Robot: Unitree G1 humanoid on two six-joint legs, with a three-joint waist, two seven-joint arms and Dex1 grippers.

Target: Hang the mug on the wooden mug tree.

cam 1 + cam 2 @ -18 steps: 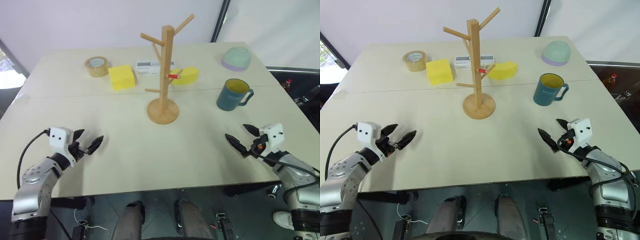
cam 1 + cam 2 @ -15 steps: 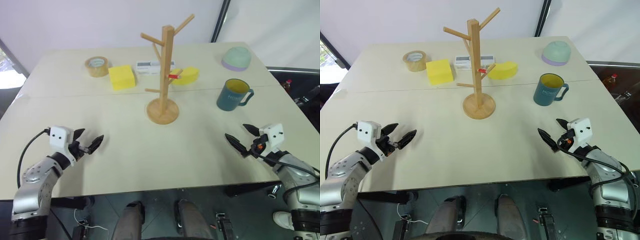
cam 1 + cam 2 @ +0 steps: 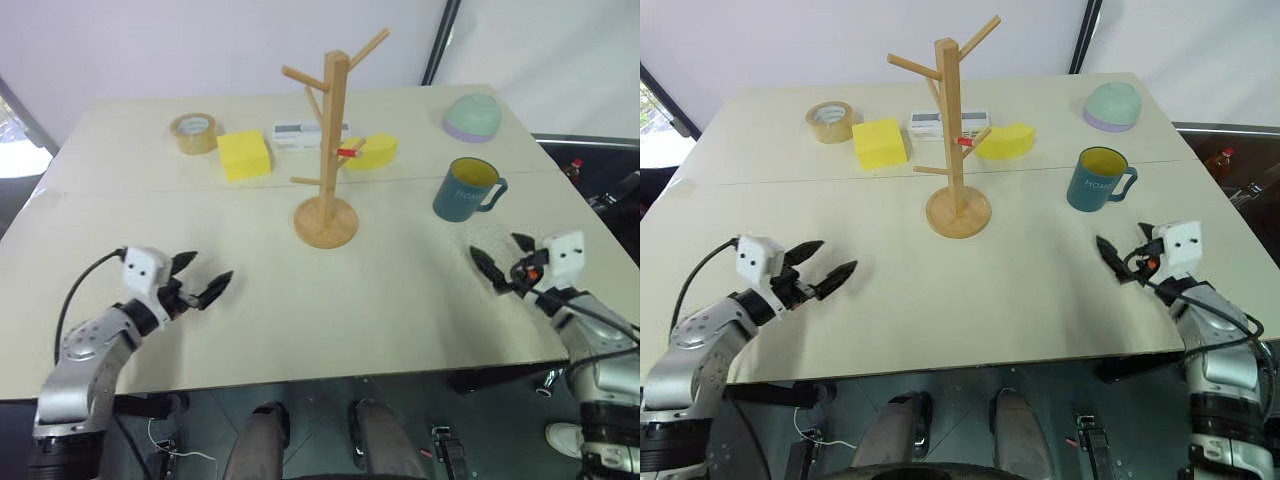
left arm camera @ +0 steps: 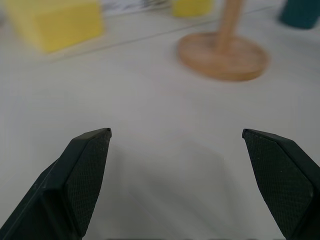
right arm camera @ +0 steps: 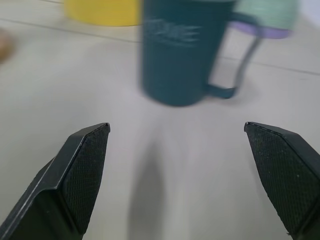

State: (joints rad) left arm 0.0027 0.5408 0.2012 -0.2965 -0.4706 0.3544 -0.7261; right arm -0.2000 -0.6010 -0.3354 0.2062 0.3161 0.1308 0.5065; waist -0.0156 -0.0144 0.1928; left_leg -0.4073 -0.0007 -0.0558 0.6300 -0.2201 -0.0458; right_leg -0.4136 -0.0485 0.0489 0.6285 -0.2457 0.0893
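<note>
The dark teal mug [image 3: 463,190] with a yellow inside stands upright at the right of the table, its handle turned to the right. The wooden mug tree [image 3: 327,150] rises from its round base near the table's middle, its pegs bare apart from a small red piece on one. My right gripper [image 3: 495,250] is open, level above the table, a short way in front of the mug [image 5: 182,55] and pointing at it. My left gripper [image 3: 205,272] is open over the near left of the table, aimed toward the tree's base [image 4: 223,50].
Along the back stand a tape roll [image 3: 194,132], a yellow block [image 3: 244,154], a white box [image 3: 296,134], a yellow bowl-like piece [image 3: 372,151] and a pale green-lilac dome bowl [image 3: 472,116]. The table's near edge lies under both forearms.
Both grippers have moved forward over the table. The right one has come closer to the mug; the left one has shifted right toward the tree. Mug and tree have not moved.
</note>
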